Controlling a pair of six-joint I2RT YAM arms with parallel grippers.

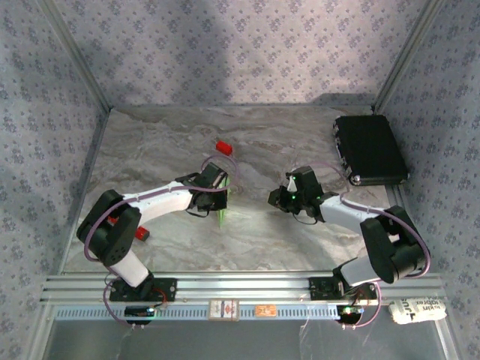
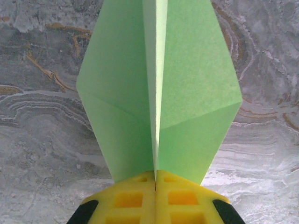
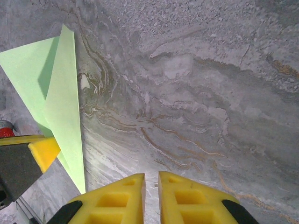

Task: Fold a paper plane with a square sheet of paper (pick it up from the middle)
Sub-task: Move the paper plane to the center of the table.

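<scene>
The left fingers point(image 2: 133, 200) are pressed together on the paper plane point(image 2: 191, 93), pinching it at its centre crease. Its pale-green flaps spread to either side just ahead of the fingertips, above the marbled desk point(image 2: 37, 140). The right fingers point(image 3: 117, 200) stand a narrow slit apart with nothing between them. The paper plane point(image 3: 63, 102) hangs ahead and to their left, clear of them.

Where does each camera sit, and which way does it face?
Top external: above and behind the bases, looking down on the marble table; left arm and right arm show.
Left wrist: looks along the shut left pincer at the folded green paper it holds.
Right wrist: looks past the slightly parted right pincer at the table.
Shared: both wrist views show that paper.
</scene>
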